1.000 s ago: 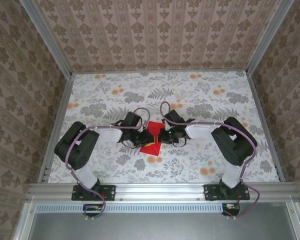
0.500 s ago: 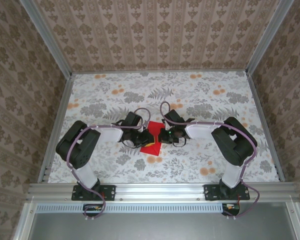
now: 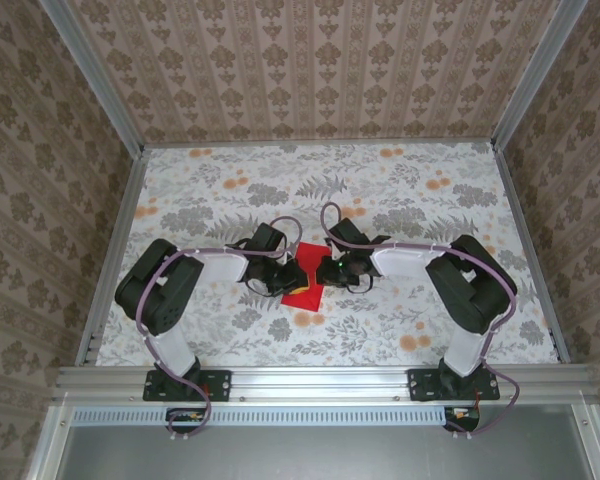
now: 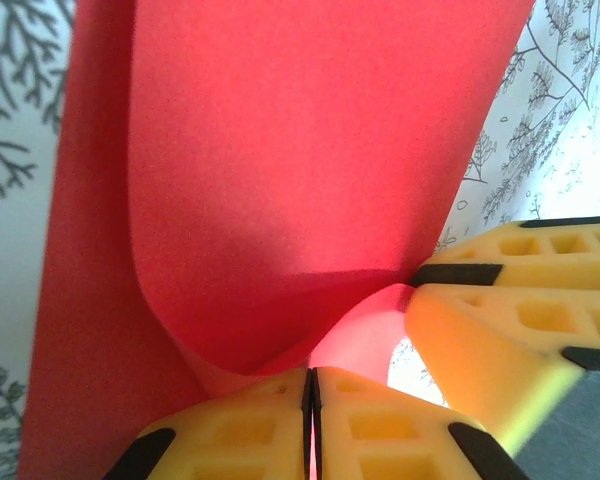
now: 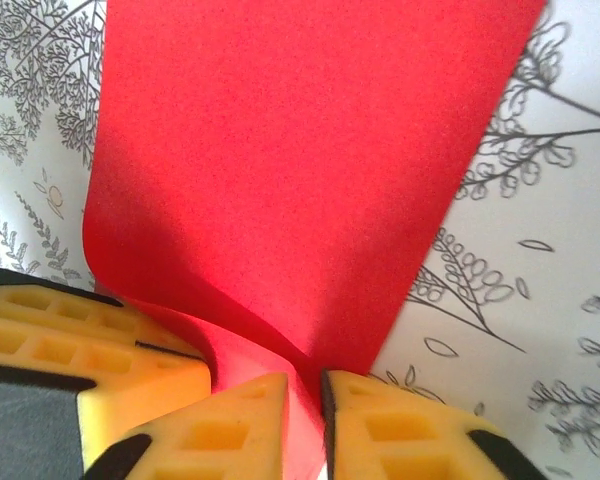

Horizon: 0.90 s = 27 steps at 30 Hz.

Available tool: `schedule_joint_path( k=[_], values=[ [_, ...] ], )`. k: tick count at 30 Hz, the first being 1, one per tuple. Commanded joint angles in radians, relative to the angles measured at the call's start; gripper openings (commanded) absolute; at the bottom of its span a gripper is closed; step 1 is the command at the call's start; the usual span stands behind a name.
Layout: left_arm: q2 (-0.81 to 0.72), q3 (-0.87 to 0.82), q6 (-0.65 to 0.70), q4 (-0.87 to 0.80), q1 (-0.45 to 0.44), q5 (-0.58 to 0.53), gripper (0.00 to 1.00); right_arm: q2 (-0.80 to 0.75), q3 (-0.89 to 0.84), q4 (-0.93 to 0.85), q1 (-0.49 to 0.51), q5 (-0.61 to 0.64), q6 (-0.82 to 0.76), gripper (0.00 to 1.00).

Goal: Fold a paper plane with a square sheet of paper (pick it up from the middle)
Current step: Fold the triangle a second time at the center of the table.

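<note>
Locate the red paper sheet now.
In the top view, the red paper sheet sits centrally on the table, between the left end effector, which pinches it, and the right end effector.

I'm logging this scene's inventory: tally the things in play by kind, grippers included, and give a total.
Red square sheet of paper: 1
Grippers: 2 (left gripper, right gripper)
Total: 3

The square sheet of paper (image 4: 280,150) is thin, matt and finely grained, the left pincer (image 4: 311,385) and right pincer (image 5: 305,388) have smooth yellow moulded-plastic fingers (image 5: 400,435) edged with matt black, the worktop (image 3: 400,190) wears a matt floral print, and its frame (image 3: 310,380) is brushed metal.
</note>
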Motion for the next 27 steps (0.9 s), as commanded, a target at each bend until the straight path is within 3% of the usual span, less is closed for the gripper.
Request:
schedule_joint_path(
  k=[1, 14, 27],
  values=[
    [0.026, 0.002, 0.015, -0.093, -0.007, -0.061, 0.13, -0.067, 0.012, -0.052, -0.001, 0.05, -0.003, 0.21],
    [0.032, 0.006, 0.007, -0.104, -0.007, -0.074, 0.12, -0.007, 0.009, 0.007, 0.005, -0.07, 0.004, 0.11],
    [-0.057, 0.053, 0.058, -0.111, 0.001, -0.077, 0.12, 0.092, 0.02, -0.065, 0.005, -0.016, -0.061, 0.1]
  ],
)
